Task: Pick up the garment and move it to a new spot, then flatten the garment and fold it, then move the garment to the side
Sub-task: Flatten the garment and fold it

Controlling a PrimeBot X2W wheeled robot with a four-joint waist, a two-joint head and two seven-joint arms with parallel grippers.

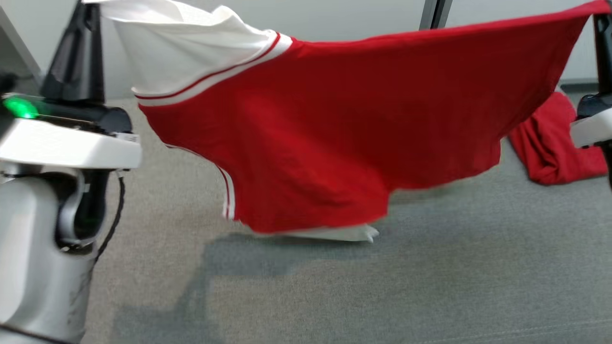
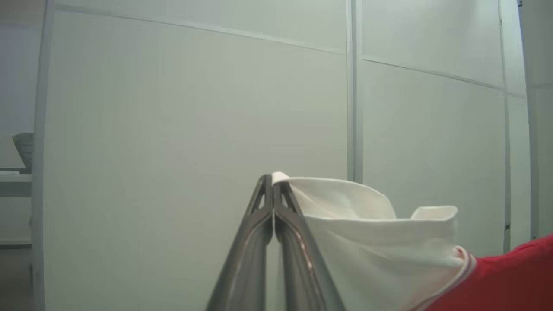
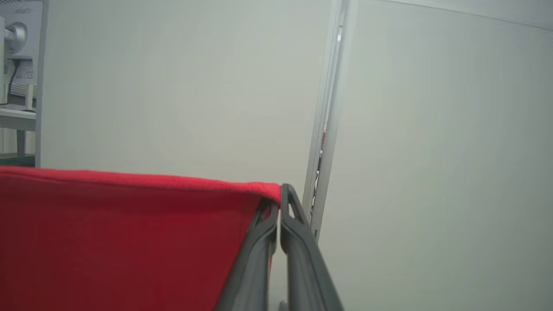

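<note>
Grey carpet floor (image 1: 430, 286) below, pale partition walls (image 2: 194, 108) behind. Up in the air before the head camera, stretched wide from left to right: red garment (image 1: 334, 143) with white sleeve (image 1: 181, 52) and red-and-white striped trim. Upper edge taut between both arms and higher at the two ends. Sags in the middle, lowest edge close over the carpet, shadow directly under it. Cannot tell if the white tip at the bottom touches the floor.

Left jaws pressed together, pinching the edge of the white sleeve at the very tips. In the left wrist view, two dark fingers (image 2: 298, 250) closed, with white cloth coming out to the right side. Right jaws pressed together as well, pinching the red hem corner — in the right wrist view, red cloth spreading to the left from the closed fingers (image 3: 302, 259).

Pale left forearm (image 1: 43, 267) with green light (image 1: 19, 107) at the lower left of the head view, part of the right arm (image 1: 590, 131) at the right edge. On the floor behind the garment, near the right arm — second red cloth (image 1: 550, 148), crumpled in a heap.
</note>
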